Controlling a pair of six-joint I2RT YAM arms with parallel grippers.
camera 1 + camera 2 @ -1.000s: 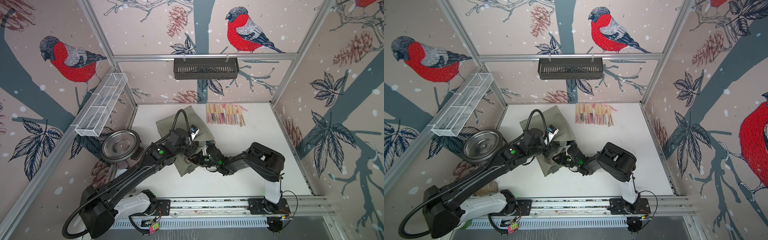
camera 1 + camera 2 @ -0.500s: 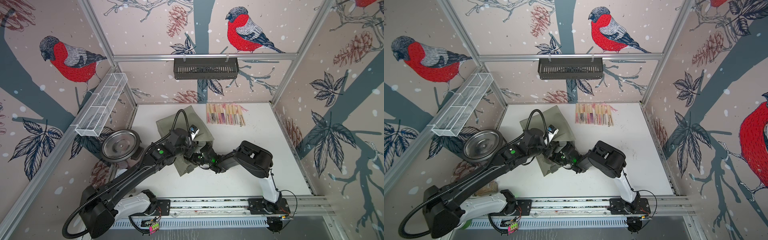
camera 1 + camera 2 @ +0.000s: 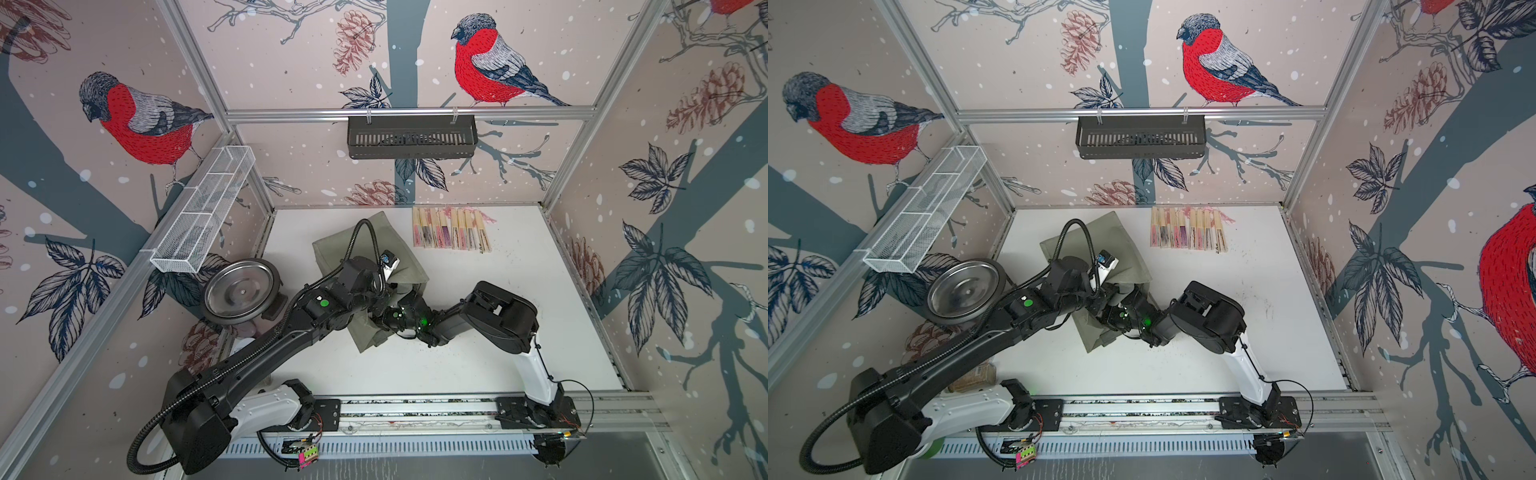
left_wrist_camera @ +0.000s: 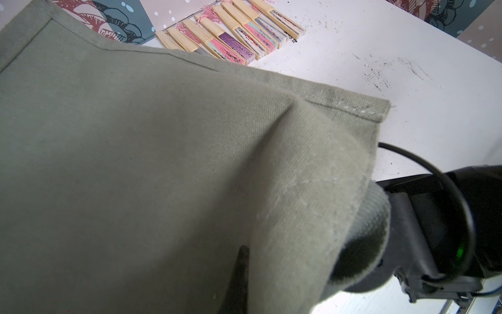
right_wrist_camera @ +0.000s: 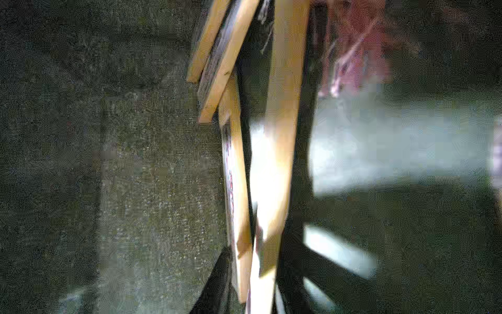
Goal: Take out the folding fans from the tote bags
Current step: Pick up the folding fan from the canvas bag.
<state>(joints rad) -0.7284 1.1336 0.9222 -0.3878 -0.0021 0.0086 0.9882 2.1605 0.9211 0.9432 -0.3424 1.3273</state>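
Left end effector [image 4: 241, 267] pinches the tote bag [image 4: 141, 163] by its fabric, right end effector [image 5: 255, 274] inside among folding fans [image 5: 281, 108], its grip too blurred to tell.

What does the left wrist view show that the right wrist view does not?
Only the left wrist view: the outside of the tote bag, the row of fans on the white table, and the right arm reaching into the bag. Only the right wrist view: the dim inside, with several fans and a pink tassel. Both: olive bag fabric and bamboo fan slats.
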